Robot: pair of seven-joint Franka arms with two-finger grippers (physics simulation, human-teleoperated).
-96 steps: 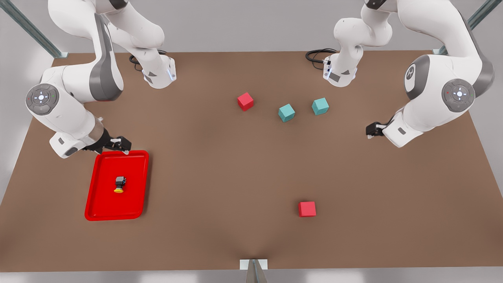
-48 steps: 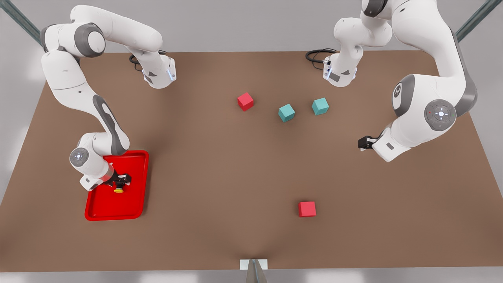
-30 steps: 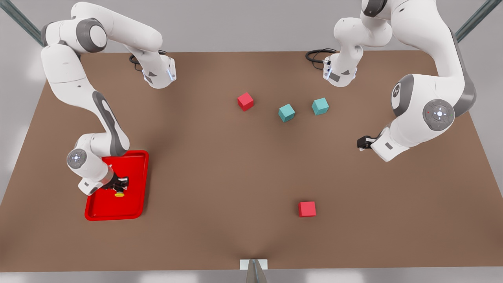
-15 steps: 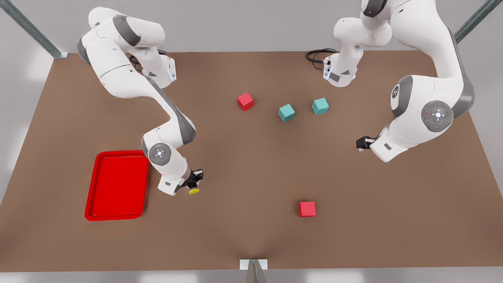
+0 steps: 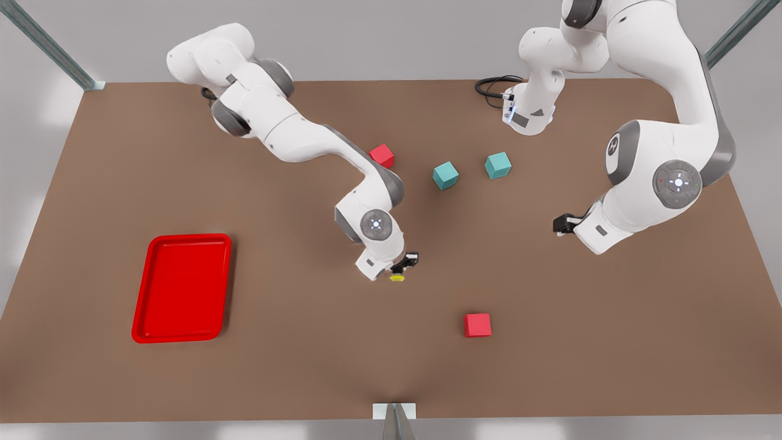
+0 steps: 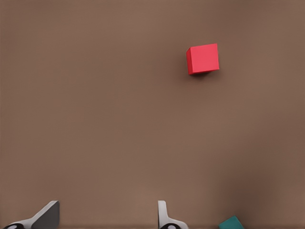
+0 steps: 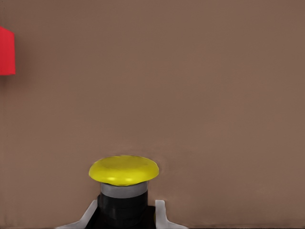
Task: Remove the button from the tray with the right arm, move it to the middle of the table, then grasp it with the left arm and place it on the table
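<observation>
1. The right arm (image 5: 305, 137) reaches from the table's far edge toward the middle of the table (image 5: 305, 342).
2. The right gripper (image 5: 400, 269) is over the middle of the table, its fingers (image 7: 161, 213) clamped on the dark body of the button (image 5: 398, 277).
3. The button's yellow cap points toward the table's near edge and sticks out past the fingertips; in the right wrist view the button (image 7: 124, 183) sits between the two fingers.
4. The tray (image 5: 182, 287) lies near the table's near corner on the front view's left, well apart from the button.
5. The left arm (image 5: 666, 153) waits near the table's edge on the front view's right.
6. The left gripper (image 5: 559, 225) is above the table, its fingers (image 6: 164, 217) spread apart with nothing between them.
7. One red cube (image 5: 477, 324) lies between the button and the table's near edge, toward the front view's right.
8. Another red cube (image 5: 383, 155) lies toward the far edge, partly behind the right arm.
9. Two teal cubes (image 5: 445, 175) (image 5: 498, 165) lie beside each other, just past that red cube toward the front view's right.
</observation>
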